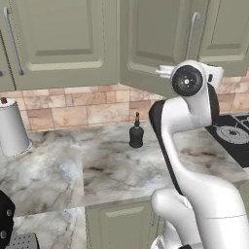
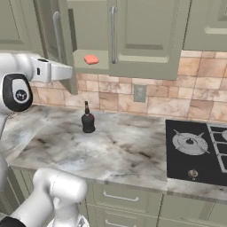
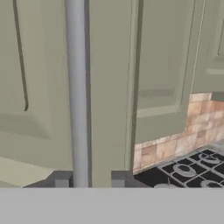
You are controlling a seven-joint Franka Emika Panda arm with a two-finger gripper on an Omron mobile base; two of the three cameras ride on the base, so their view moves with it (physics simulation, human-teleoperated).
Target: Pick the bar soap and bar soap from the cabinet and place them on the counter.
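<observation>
A flat, rounded salmon-orange bar soap (image 2: 91, 59) is seen in the right base view, lying on the plain inner shelf of the grey-green wall cabinet (image 2: 146, 40), just inside the opening left by a door swung partly outward. The bar is laid flat, with its long axis running roughly left to right along the shelf front. Its top is smooth, its corners softened, and no marking can be made out. The dark red-brown bar cannot be made out.

In the hand view, the long vertical steel bar handle (image 3: 77, 92) of the raised-panel door is seen close up, standing upright between the two small dark fingertips (image 3: 61, 180) of the two-finger gripper (image 3: 89, 179). The jaws are spread to either side of the handle; whether the pads touch it cannot be told.

Below, on the grey-beige marble-patterned counter (image 2: 128, 150), a small black bottle (image 2: 88, 119) stands upright, well apart from the black stove top (image 2: 199, 150).
</observation>
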